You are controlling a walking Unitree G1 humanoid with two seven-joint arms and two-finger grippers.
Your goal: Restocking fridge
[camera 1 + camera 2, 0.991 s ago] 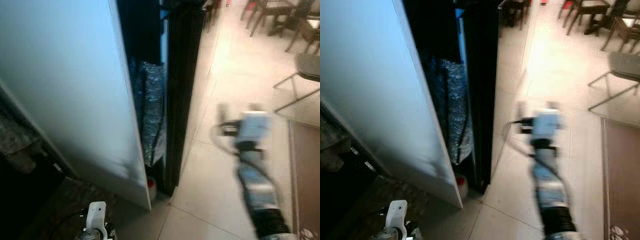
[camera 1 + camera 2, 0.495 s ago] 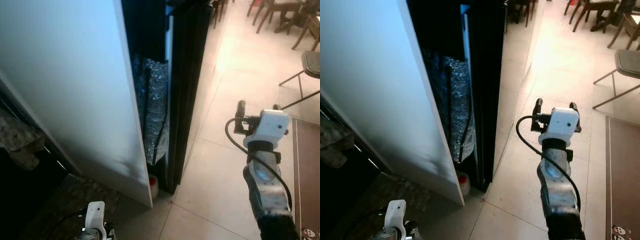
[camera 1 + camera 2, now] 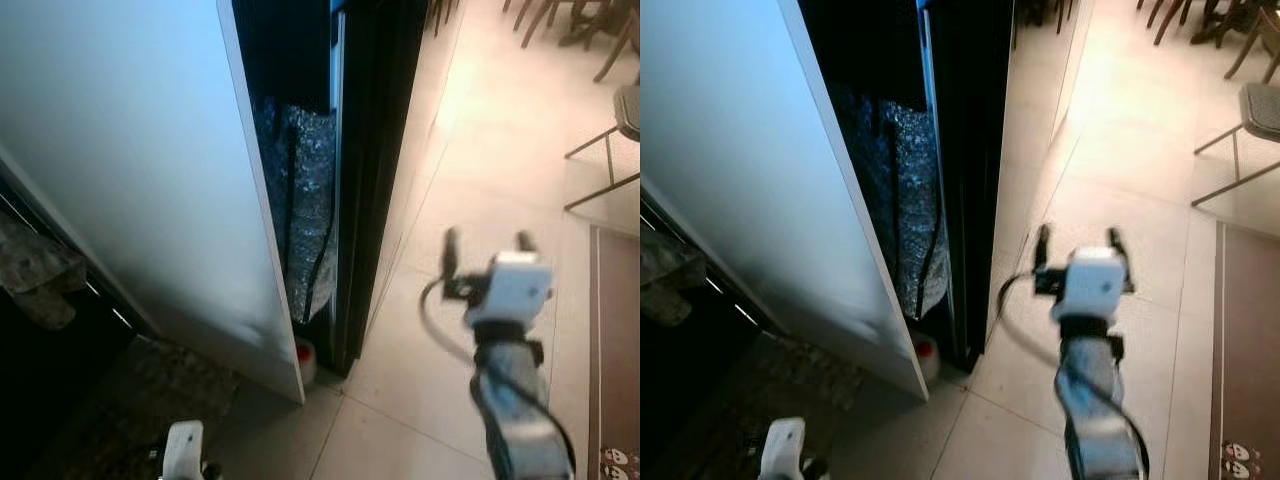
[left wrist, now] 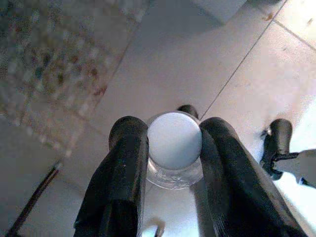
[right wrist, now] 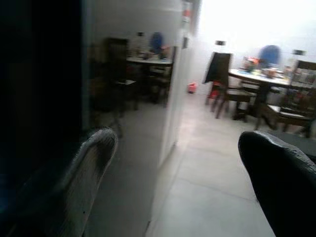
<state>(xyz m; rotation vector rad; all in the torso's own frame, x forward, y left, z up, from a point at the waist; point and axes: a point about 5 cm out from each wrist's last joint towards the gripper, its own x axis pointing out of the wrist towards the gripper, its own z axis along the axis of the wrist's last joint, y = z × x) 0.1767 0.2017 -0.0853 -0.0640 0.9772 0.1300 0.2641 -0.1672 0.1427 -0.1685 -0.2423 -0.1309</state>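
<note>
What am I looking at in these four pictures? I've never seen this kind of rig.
This is a walking humanoid robot restocking a fridge. Two pictures come from cameras in its head, looking down: a white fridge door stands ajar, with tiled floor beside it. The silver arm reaching forward is its right arm, ending in the right gripper, its two black fingers spread open and empty. The other two pictures come from cameras on the wrists. The left wrist one shows the left gripper clamped on a clear bottle with a white cap. The right wrist one looks past the fridge's dark side toward a dining area.
</note>
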